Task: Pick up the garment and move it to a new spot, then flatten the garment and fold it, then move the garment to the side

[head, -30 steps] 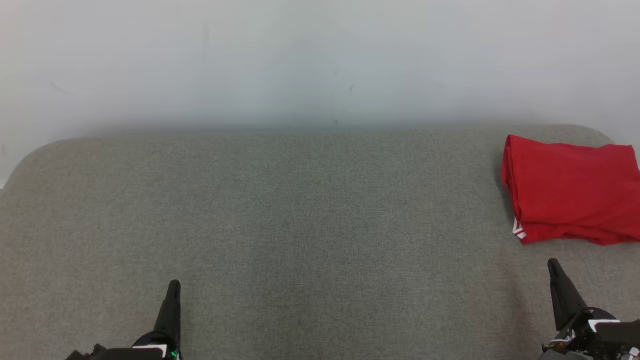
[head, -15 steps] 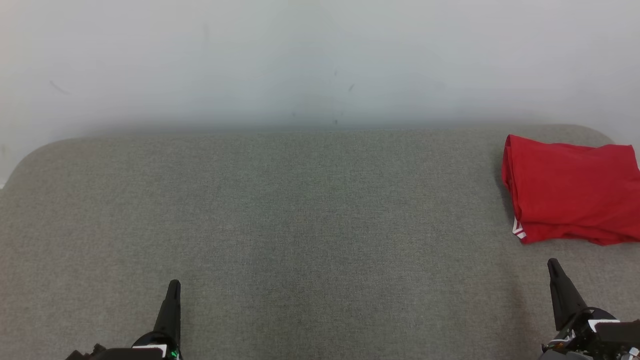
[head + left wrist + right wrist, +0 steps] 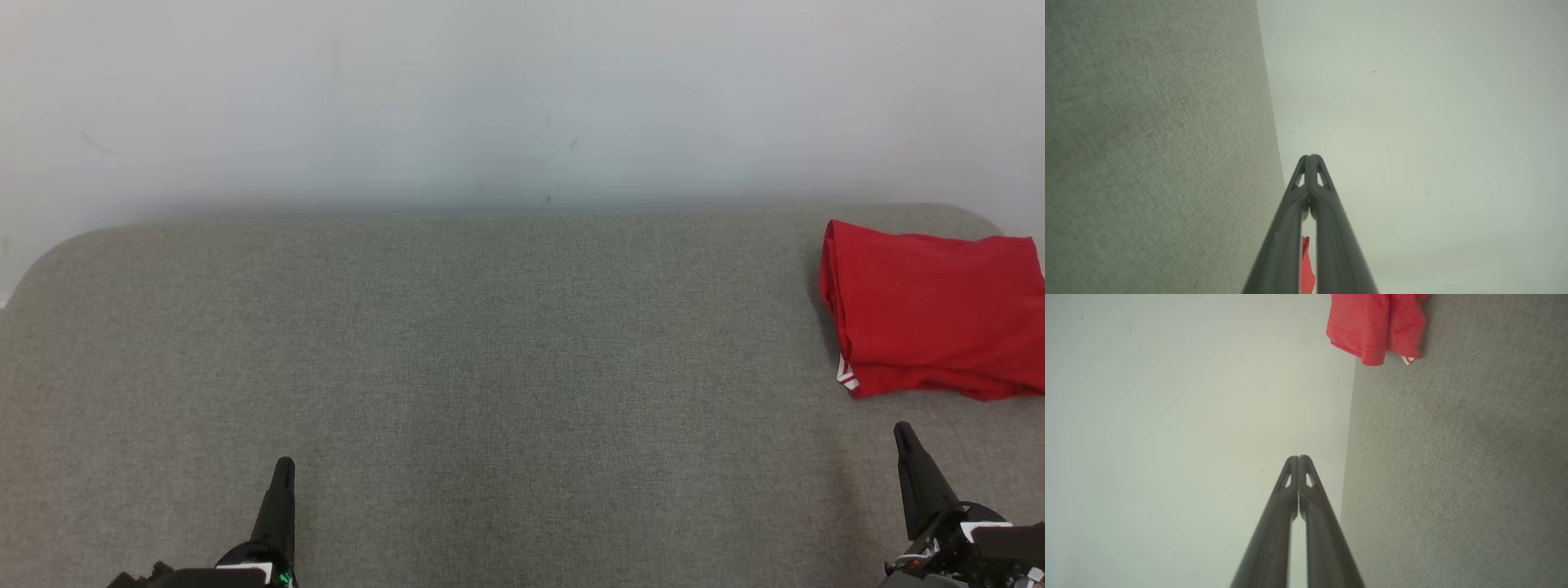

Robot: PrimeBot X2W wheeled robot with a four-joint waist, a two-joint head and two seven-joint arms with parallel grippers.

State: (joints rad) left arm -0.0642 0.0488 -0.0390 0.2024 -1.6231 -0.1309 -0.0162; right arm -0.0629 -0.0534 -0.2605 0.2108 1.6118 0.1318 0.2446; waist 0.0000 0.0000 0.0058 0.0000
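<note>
— Head view: where's the garment?
— The red garment point(image 3: 931, 310) lies folded at the far right of the grey pad point(image 3: 490, 343), set aside. My left gripper point(image 3: 283, 464) and right gripper point(image 3: 901, 429) rest clear of it.
— Wrist views?
— Left: fingers pressed together, empty. Right: likewise. I judge the work finished.

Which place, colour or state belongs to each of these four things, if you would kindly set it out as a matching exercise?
Things
1. garment
2. left gripper
3. right gripper
4. wall

Descriptions
A. shut, at the lower left of the head view
B. pale, beyond the grey surface
C. red, at the surface's far right
D. shut, close to the garment but apart from it

Pairs: 1-C, 2-A, 3-D, 4-B
</note>
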